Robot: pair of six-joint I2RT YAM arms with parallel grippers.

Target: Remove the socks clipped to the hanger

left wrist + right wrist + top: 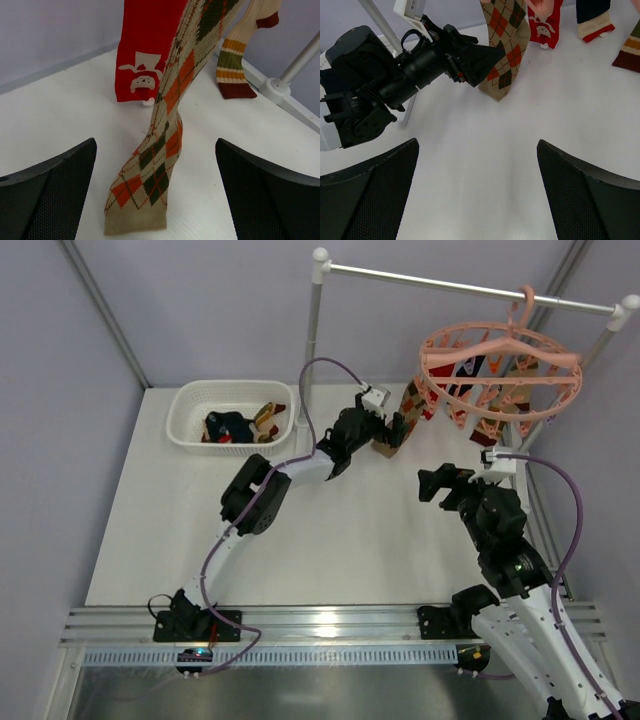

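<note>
Hanger (500, 365) hooks on the white rail stand (315, 330), far right of the worktop (340, 540). Socks are clipped to it and dangle above the worktop: argyle sock (160, 150), red sock (145, 45) just behind it, striped sock (232, 70) to the right, and a navy one (592, 15) between the red and striped ones.

The argyle sock's toe end hangs free above the worktop. Left end effector (390, 437) is at this sock, fingers spread wide with the toe end between them, not clamped. Right end effector (440, 485) is also spread wide and grips nothing, over bare worktop near the hanger.

White basket (185, 410) at far left holds more socks.
</note>
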